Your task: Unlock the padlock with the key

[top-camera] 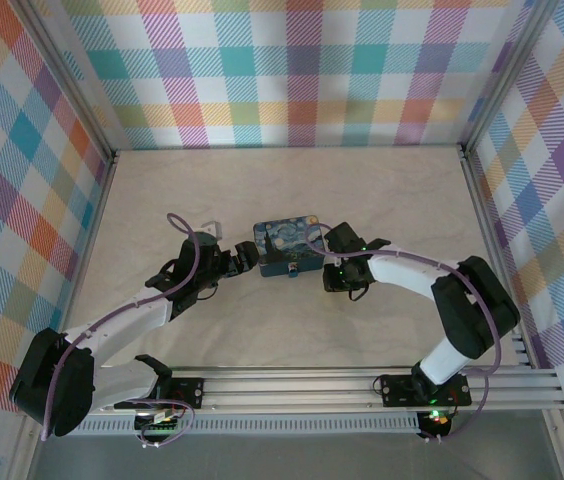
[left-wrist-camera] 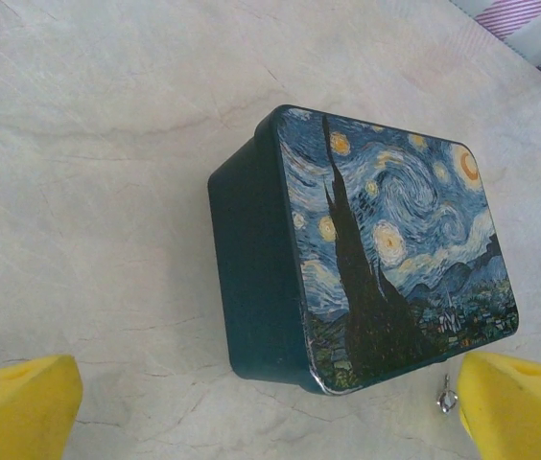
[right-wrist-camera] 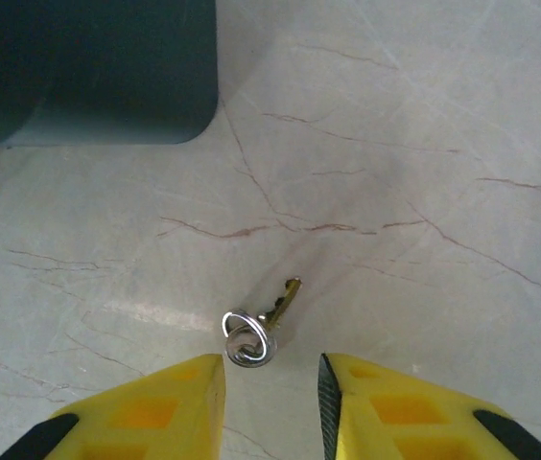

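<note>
Right claw (right-wrist-camera: 270,369) apart, poised over small brass-coloured key (right-wrist-camera: 269,318) on silvery ring, flat on pale marbled tabletop (right-wrist-camera: 443,115), right of Starry-Night-printed tin box (left-wrist-camera: 386,240). Tiny dark-blue padlock (top-camera: 293,268) at tin's near side. Left claw (left-wrist-camera: 266,383) wide apart, facing tin. Risk: thin flat key skids or pivots when pinched.

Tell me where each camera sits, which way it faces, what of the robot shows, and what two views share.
Top external: above and behind the bases, looking down at the beige table; both arms, left gripper and right gripper show.
Left wrist: low, facing the rectangular Starry-Night-printed tin box; its yellow fingertips spread wide.
Right wrist: looking down at the small metal key on its ring; yellow fingertips apart.
Shared: both wrist views show the tin box's dark wall.
</note>
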Tool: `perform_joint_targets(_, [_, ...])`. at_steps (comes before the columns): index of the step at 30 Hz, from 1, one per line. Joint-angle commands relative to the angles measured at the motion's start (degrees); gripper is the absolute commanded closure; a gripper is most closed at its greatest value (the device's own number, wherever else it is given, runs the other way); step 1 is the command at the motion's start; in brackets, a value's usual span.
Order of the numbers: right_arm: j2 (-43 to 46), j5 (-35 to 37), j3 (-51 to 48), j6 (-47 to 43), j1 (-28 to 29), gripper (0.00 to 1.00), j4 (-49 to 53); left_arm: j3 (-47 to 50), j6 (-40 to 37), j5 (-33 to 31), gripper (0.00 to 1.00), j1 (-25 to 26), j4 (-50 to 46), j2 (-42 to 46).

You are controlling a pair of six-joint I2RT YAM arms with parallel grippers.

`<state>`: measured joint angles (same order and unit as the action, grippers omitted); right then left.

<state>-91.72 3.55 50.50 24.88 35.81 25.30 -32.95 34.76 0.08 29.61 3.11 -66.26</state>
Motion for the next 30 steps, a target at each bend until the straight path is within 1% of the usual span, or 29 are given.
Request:
perform_joint_targets(1, [-1.20,-0.93,1.88,0.43,0.66,0.70,-0.91,-1.42,-0.24,-0.89,0.00,0.70,-0.36,0.91])
perform_joint_targets(9, [-2.97,-1.11,2.32,0.49,1.23,0.75,-1.12,-1.42,-0.15,-0.88,0.00,0.64,-0.43,0.65])
perform_joint_targets(15, [-3.81,-0.85,1.98,0.43,1.45,0.80,-0.82,-1.42,-0.24,-1.06,0.00,0.71,-0.70,0.63])
perform_joint_targets(22, [-1.05,1.94,0.23,-0.30,1.45,1.00,-0.16,-1.44,-0.37,-1.81,0.00,0.65,-1.72,1.91])
perform_joint_targets(26, [1.91,3.73,-0.46,-2.20,1.47,1.00,-0.49,-1.93,0.08,-1.62,0.00,0.72,-2.56,3.08])
perform_joint_targets(30, [5.97,3.79,-2.04,-5.20,1.47,1.00,-3.24,-3.18,1.09,-1.04,0.00,0.71,-4.17,4.29])
